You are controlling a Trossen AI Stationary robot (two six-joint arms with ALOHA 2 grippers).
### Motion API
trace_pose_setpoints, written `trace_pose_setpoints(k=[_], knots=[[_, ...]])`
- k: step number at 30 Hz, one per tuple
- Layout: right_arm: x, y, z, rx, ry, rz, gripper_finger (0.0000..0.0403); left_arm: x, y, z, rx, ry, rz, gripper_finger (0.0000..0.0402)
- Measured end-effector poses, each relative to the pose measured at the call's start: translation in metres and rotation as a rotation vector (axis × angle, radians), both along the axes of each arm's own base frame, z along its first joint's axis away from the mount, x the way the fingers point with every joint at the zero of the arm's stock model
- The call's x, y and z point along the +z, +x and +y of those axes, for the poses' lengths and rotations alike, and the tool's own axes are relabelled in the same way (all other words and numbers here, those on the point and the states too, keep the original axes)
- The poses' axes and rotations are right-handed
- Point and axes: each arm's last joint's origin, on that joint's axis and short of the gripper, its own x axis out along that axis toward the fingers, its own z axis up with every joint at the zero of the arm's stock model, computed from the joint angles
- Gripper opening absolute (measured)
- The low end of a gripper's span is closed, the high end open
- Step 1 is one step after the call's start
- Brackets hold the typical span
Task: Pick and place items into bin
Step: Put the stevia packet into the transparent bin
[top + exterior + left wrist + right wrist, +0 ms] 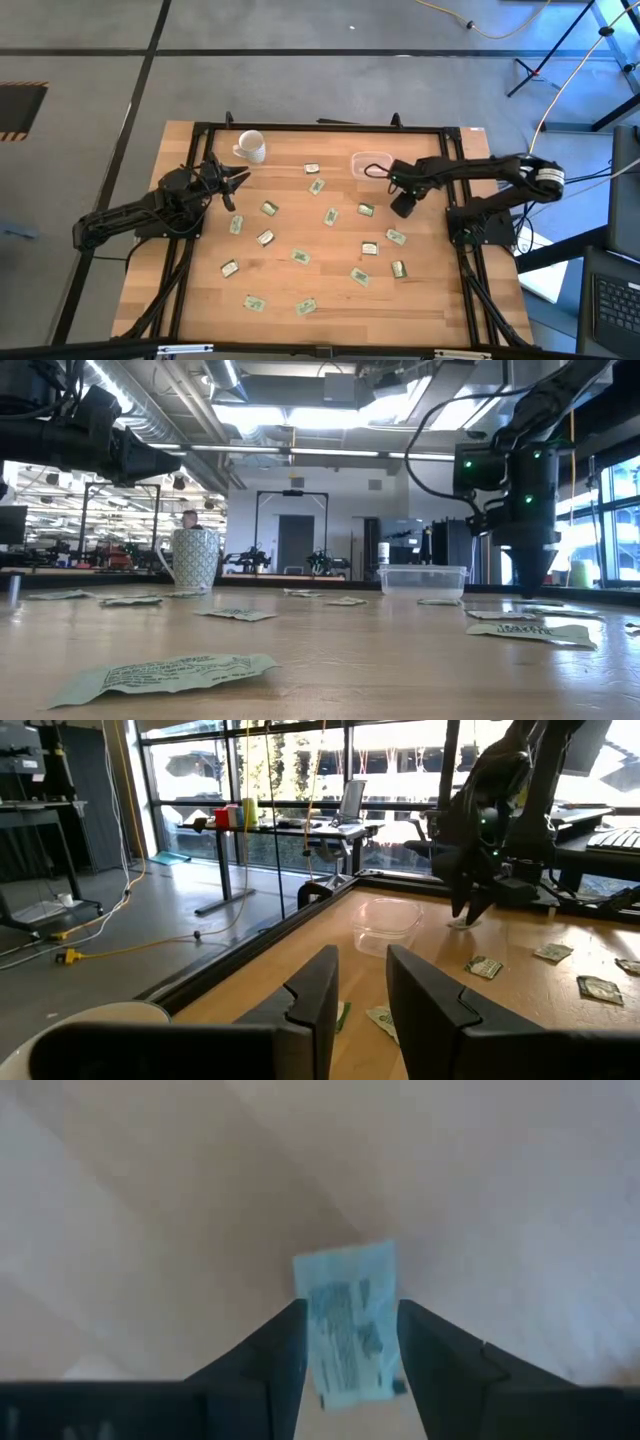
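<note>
Barely begun: bin (371, 163) looks empty, ~16 packets (300, 257) left; right gripper (348, 1342) open astride packet (349, 1325), left gripper (360, 982) open, idle

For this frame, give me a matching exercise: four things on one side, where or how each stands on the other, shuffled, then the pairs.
Things:
1. white mug
2. bin
3. right gripper
4. left gripper

Places or states:
A. pointing down at the table, open fingers either side of a packet
B. far left part of the table, beside the left arm
C. raised, level, fingers apart, holding nothing
D. far edge, right of centre, no packets visible inside

Pairs: 1-B, 2-D, 3-A, 4-C
</note>
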Motion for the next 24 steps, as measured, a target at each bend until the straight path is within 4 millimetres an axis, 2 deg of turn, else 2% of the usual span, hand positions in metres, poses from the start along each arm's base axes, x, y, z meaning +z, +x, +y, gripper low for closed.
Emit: trace_pose_setpoints(k=[6, 16, 19, 24], knots=[[-0.0067, 0.0006, -0.0072, -0.003, 0.012, 0.022, 0.0157, 0.0001, 0.0000, 0.0000, 0.000, 0.000, 0.000, 0.0082], [-0.0106, 0.0010, -0.0068, -0.012, 0.058, 0.026, 0.0154, 0.0000, 0.0000, 0.0000, 0.000, 0.000, 0.000, 0.0082], [-0.0107, 0.0010, -0.0066, -0.012, 0.064, 0.024, 0.0138, 0.0001, 0.0000, 0.0000, 0.000, 0.000, 0.000, 0.0082], [-0.0109, 0.0011, -0.0062, -0.007, 0.072, 0.022, 0.0090, 0.0000, 0.0000, 0.0000, 0.000, 0.000, 0.000, 0.0082]])
